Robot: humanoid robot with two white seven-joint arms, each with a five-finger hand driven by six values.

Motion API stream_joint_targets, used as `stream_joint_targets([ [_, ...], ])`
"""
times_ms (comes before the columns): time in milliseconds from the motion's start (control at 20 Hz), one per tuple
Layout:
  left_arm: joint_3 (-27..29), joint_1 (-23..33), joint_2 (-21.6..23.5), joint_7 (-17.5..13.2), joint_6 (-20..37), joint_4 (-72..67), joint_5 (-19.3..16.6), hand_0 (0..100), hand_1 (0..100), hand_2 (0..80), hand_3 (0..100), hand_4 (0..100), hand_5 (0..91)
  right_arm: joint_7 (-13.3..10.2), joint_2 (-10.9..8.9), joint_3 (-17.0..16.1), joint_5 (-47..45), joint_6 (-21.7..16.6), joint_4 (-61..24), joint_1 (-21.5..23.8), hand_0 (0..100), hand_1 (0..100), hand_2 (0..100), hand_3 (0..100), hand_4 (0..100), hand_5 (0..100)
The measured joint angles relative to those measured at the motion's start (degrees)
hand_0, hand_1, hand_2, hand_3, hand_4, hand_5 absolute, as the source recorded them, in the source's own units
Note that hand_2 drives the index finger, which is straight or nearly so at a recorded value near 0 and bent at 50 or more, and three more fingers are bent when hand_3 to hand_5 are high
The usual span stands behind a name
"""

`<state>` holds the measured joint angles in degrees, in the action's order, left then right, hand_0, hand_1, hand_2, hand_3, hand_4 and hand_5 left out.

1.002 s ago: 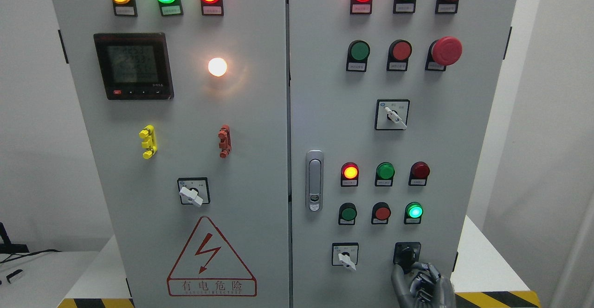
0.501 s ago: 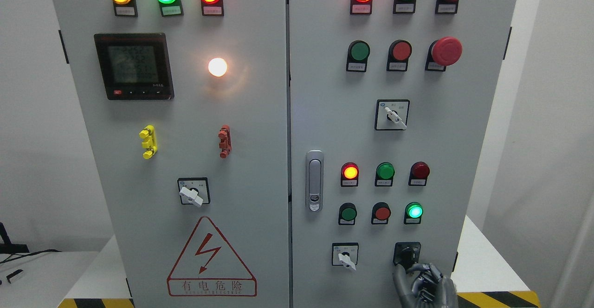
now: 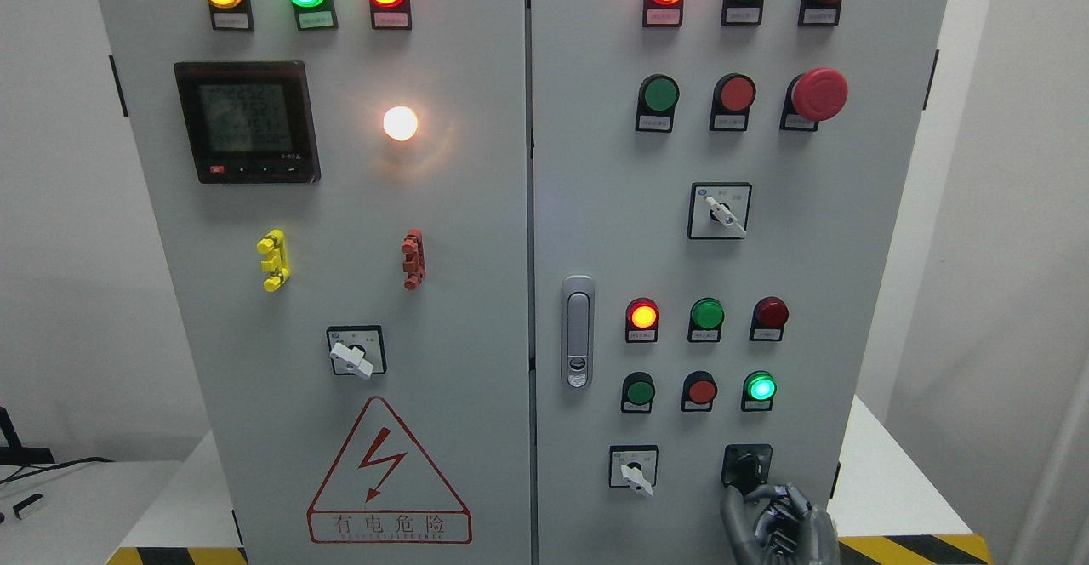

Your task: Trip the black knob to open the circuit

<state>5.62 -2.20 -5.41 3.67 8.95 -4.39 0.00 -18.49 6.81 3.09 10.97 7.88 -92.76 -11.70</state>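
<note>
— Where the right-hand cabinet door (image 3: 595, 208) nears its bottom edge, what do you see?

— The black knob (image 3: 746, 466), set in a black square plate at the door's lower right. It sits directly below a lit green lamp (image 3: 760, 387) and to the right of a white-handled selector switch (image 3: 633, 468).

— And the hand?

— The right hand (image 3: 770, 518) comes up from the bottom edge of the picture, just under the knob. It is metallic grey, with its fingers (image 3: 787, 499) curled inward. The topmost fingertips reach the knob's lower edge and look to be touching it, but I cannot tell whether they truly grip it or merely rest against it.

— So closed, or holding?

— Curled, close against the knob; whether it holds is unclear. The left hand does not show.

— What else lies near the knob?

— Above the green lamp's row, a lit red lamp (image 3: 642, 316) glows up and to the left of the knob. Further left of the knob, at the door's inner edge, is the silver door latch (image 3: 577, 331). On the left-hand door, well apart from the knob, a red triangular warning sign (image 3: 388, 473) carries a lightning bolt at roughly the knob's height.

— And beneath?

— The cabinet stands on a white worktop (image 3: 893, 480), showing just right of the knob, with yellow-and-black striped tape (image 3: 915, 548) along its front edge beside the hand.
</note>
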Motion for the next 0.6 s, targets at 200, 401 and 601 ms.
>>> stream_joint_targets([
  [200,0.0,0.0,0.0,0.0,0.0,0.0,0.0,12,39,0.0,0,0,0.0,0.0,-0.01,-0.7,0.2,0.0,0.3,0.0,40,70,54,93,94,100],
  [401,0.0,0.0,0.0,0.0,0.0,0.0,0.0,12,39,0.0,0,0,0.0,0.1,-0.01,-1.4,0.3,0.0,0.6,0.0,40,70,54,93,94,100],
  [601,0.0,0.0,0.0,0.0,0.0,0.0,0.0,12,39,0.0,0,0,0.0,0.1,-0.02,-1.9,0.4,0.0,0.8,-0.1,40,70,54,92,94,100],
])
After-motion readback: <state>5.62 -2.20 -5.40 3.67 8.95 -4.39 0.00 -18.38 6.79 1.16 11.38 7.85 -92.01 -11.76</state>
